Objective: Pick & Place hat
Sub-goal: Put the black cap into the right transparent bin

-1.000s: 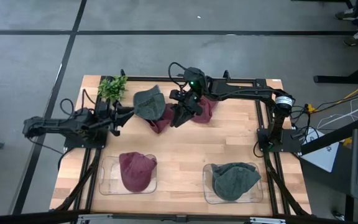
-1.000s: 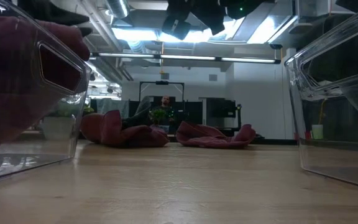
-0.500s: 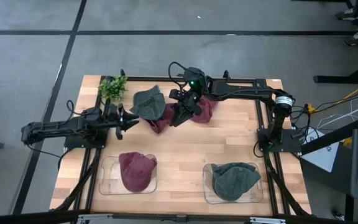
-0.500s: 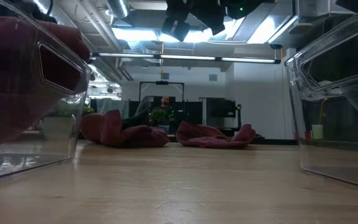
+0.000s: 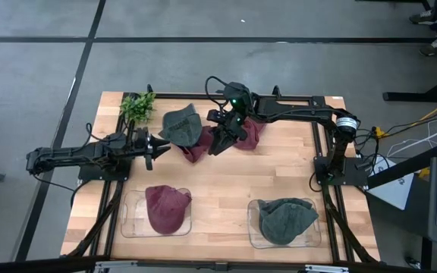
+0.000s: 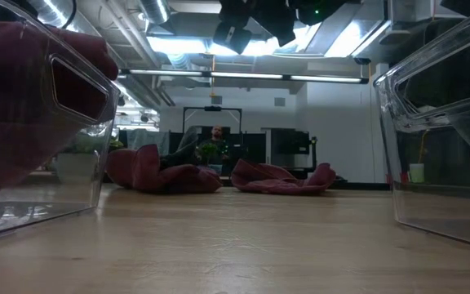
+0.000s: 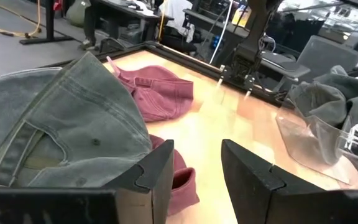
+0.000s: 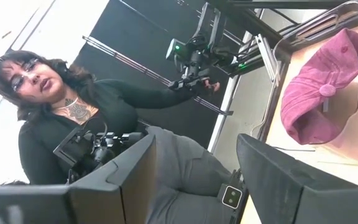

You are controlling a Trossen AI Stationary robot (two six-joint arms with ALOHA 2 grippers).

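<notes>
We are viewing sorting half done: a maroon hat (image 5: 165, 208) and a grey hat (image 5: 285, 218) fill the near-edge bins. The left gripper (image 5: 152, 147), fingers spread and empty, is facing the grey cap (image 5: 179, 126) near the table's far edge; the right gripper (image 5: 220, 142), also spread, is hanging over maroon hats (image 5: 245, 135).

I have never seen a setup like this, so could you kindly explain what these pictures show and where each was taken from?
Two dark robot arms work at a wooden table. One camera looks straight down, one sits at table-top height, and one rides on each wrist. The left gripper, open and empty, points at a grey-green hat lying on one of two dark red hats. The right gripper, also open and empty, hangs above those red hats. Nearer the front, one clear bin holds a red hat, another bin a grey one. A small plant stands in a corner.
</notes>
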